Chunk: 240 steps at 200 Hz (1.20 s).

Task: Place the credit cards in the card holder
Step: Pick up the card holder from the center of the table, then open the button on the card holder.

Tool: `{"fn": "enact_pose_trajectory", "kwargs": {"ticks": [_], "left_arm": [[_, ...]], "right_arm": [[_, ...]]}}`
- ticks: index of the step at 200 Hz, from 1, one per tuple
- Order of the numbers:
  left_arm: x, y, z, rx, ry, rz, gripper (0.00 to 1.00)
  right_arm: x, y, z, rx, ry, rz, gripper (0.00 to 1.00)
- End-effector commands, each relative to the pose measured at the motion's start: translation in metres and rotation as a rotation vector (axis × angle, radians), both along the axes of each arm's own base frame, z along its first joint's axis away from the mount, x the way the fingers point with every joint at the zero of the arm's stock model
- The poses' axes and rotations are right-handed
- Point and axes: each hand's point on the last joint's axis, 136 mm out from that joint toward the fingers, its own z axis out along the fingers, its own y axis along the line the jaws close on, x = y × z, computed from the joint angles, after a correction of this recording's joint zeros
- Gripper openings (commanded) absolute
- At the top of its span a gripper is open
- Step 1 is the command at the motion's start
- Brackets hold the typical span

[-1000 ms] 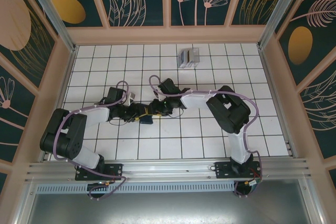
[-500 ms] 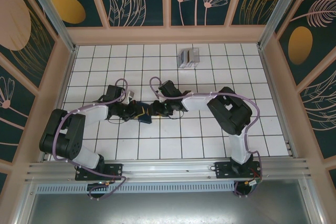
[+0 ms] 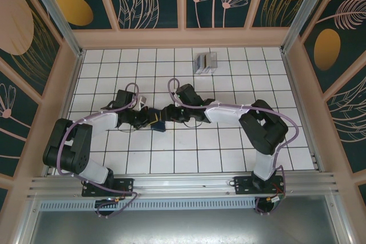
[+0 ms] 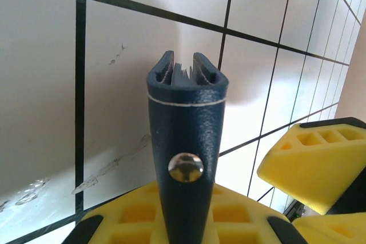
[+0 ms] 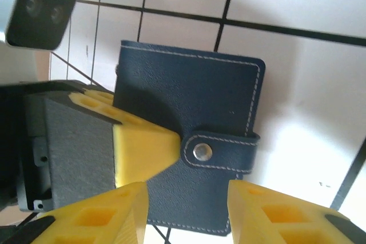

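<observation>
Evidently the left gripper is acting as a vise: its fingers are clamped on the faces of the wallet, holding it up on edge so the other arm can work on it. The wallet is snapped closed, its strap and stud facing the right gripper. That gripper's fingers stand apart on either side of the strap end, probably to undo it; whether they touch, I cannot tell. The cards lie well apart at the table's far edge.

white-and-black arms carry lilac cables, yellow jaws.
</observation>
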Motion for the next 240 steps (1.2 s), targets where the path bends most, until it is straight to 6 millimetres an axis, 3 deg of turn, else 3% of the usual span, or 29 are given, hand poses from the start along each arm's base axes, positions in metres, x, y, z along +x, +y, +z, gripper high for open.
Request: {"fn": "enact_pose_trajectory", "kwargs": {"ticks": [1, 46, 120, 156, 180, 240], "left_arm": [[0.002, -0.006, 0.015, -0.056, 0.004, -0.008, 0.0], [0.004, -0.018, 0.036, -0.164, 0.012, -0.006, 0.0], [0.006, -0.025, 0.057, -0.251, 0.015, 0.009, 0.0], [0.005, -0.028, 0.061, -0.286, 0.033, 0.009, 0.0], [0.007, -0.029, 0.062, -0.291, 0.039, 0.007, 0.0], [0.004, -0.029, 0.058, -0.271, 0.065, -0.013, 0.0]], "right_arm": [[0.005, 0.01, 0.007, 0.011, -0.02, -0.008, 0.42], [0.004, 0.014, 0.002, -0.001, -0.039, -0.006, 0.42], [0.005, -0.001, -0.016, -0.112, -0.102, -0.043, 0.37], [0.0, -0.001, -0.009, -0.093, -0.155, -0.02, 0.37], [-0.009, 0.005, -0.002, -0.099, -0.24, 0.032, 0.46], [0.002, -0.008, -0.007, -0.197, -0.248, -0.045, 0.04]]}}
